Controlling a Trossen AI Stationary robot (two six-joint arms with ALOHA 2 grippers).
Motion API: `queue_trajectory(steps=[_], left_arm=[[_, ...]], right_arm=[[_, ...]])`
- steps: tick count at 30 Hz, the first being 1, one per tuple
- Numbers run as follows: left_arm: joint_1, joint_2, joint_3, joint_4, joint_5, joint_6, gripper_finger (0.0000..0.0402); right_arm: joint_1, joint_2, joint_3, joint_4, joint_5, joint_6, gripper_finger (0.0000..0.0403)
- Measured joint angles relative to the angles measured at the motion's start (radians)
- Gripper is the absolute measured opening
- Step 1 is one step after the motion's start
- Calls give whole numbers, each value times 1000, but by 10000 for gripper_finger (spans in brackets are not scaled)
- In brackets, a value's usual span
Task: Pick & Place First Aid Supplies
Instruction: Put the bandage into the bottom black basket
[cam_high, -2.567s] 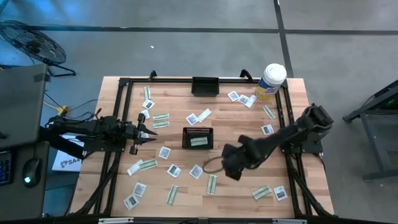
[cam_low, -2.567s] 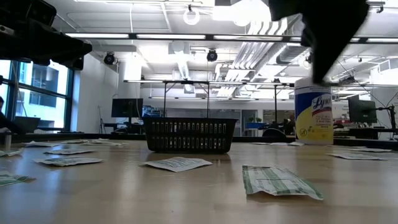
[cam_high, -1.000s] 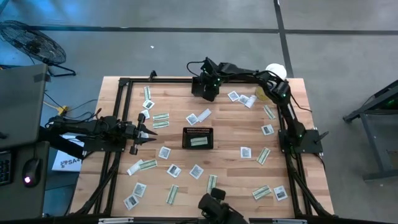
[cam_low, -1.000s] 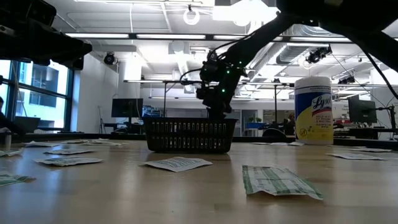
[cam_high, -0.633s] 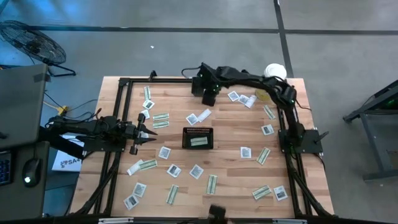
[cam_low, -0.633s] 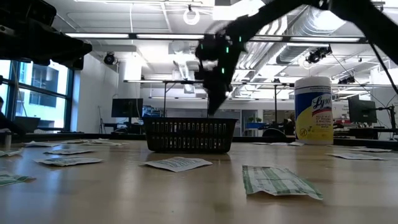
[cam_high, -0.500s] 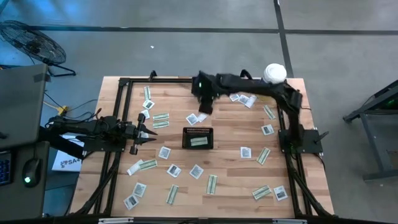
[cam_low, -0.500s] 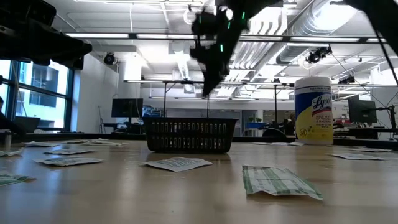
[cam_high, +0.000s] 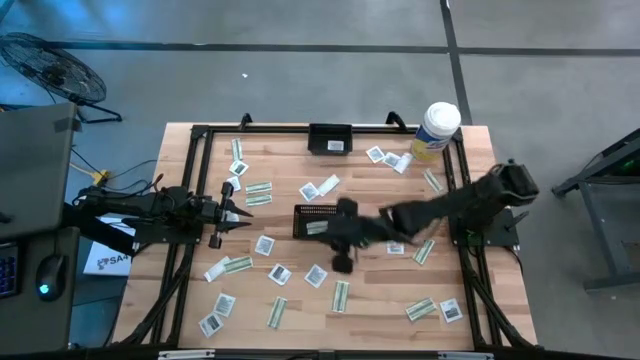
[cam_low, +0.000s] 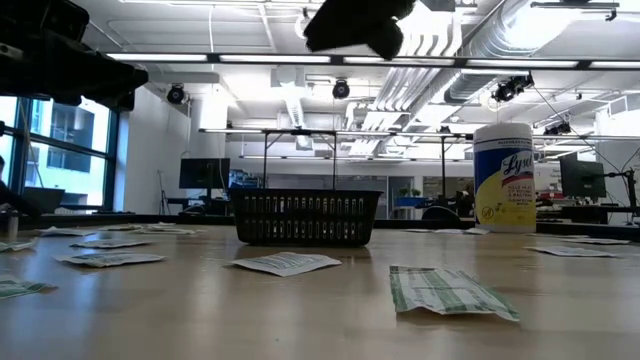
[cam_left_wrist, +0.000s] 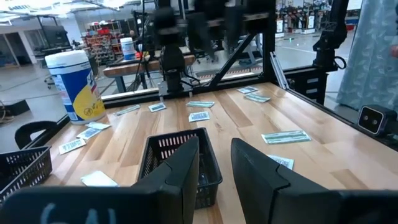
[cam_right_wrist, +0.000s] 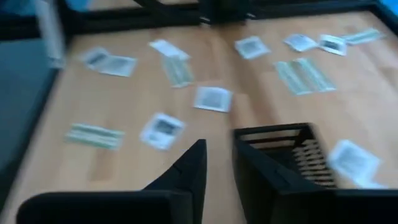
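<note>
High view, right hand (cam_high: 343, 262): hanging over the surface (cam_high: 380, 300) just in front of the centre basket (cam_high: 318, 221), arm reaching in from the right edge; blurred, finger state unreadable here.
High view, left hand (cam_high: 243, 213): waiting at the left edge, fingers lying slightly parted, carrying nothing.
High view, packets (cam_high: 279, 273): lying scattered flat all over the surface; one strip sitting inside the centre basket.
High view, far basket (cam_high: 329, 138): sitting at the far edge, a white packet showing inside it.
High view, canister (cam_high: 435, 131): standing at the far right corner.
Low view: dark arm part showing at top; a green strip (cam_low: 445, 291) and a white packet (cam_low: 285, 264) lying in front of the basket (cam_low: 305, 216).
Left wrist view, left hand (cam_left_wrist: 214, 168): fingers standing apart with nothing between them, pointing toward the basket (cam_left_wrist: 180, 158).
Right wrist view, right hand (cam_right_wrist: 214, 168): fingers standing slightly apart, released and empty, beside the basket's (cam_right_wrist: 292, 152) corner; packets (cam_right_wrist: 213, 98) lying beyond.
</note>
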Motion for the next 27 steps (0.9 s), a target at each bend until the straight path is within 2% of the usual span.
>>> queue_trajectory(steps=[4,7,10,13,18,27], left_arm=[[0,0,0,0,-1,18,92],[0,0,0,0,-1,16,92],[0,0,0,0,-1,15,92],[0,0,0,0,2,15,92],[0,0,0,0,3,14,92],[0,0,0,0,3,14,92]], right_arm=[[129,-10,-105,165,97,63,56],[200,-3,-151,229,175,138,41],[237,-3,-180,220,235,238,22],[244,-2,-188,222,266,254,4],[217,-2,-184,260,338,242,6],[149,-2,-184,271,284,274,4]])
